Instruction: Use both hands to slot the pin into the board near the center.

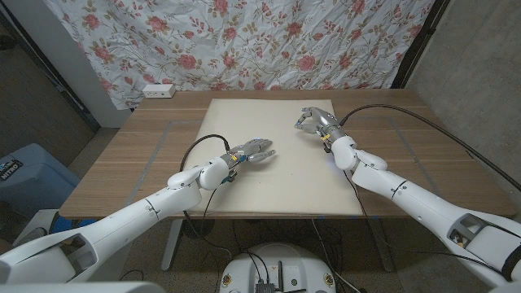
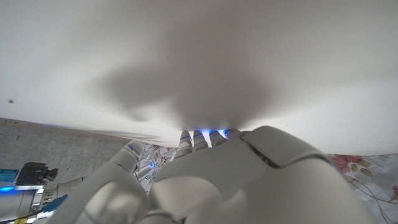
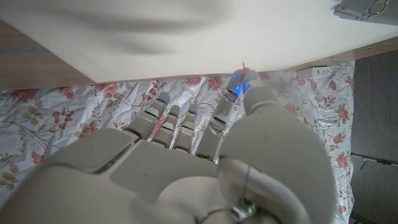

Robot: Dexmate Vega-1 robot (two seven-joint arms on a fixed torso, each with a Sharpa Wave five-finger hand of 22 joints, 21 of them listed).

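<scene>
right hand (image 1: 313,120) sits over the far right part of the white board (image 1: 244,183), fingers curled inward; in the right wrist view a very thin pin (image 3: 244,65) seems to stick out past the fingertips (image 3: 239,87), so it looks pinched there, though it is too small to be sure; left hand (image 1: 254,151) hovers low over the board near its middle, fingers reaching forward and fairly close together, nothing seen in them; whether it touches the board i cannot tell.

judgement: step in hand is carrying the pin toward the centre; to do it well keep the pinch firm and the pin upright, bring the right hand in toward the left hand, let the left hand press the board down so it does not slide, then push straight down, no sideways lean or the pin bends or slips.

surface: wooden table (image 1: 146,155), board lying flat on it, cables (image 1: 407,118) trailing from both arms; room: floral cloth (image 1: 244,41) hung behind, a power strip (image 1: 158,91) at the table's far left edge, blue bin (image 1: 28,175) on the floor at left, grey wall at right.
</scene>
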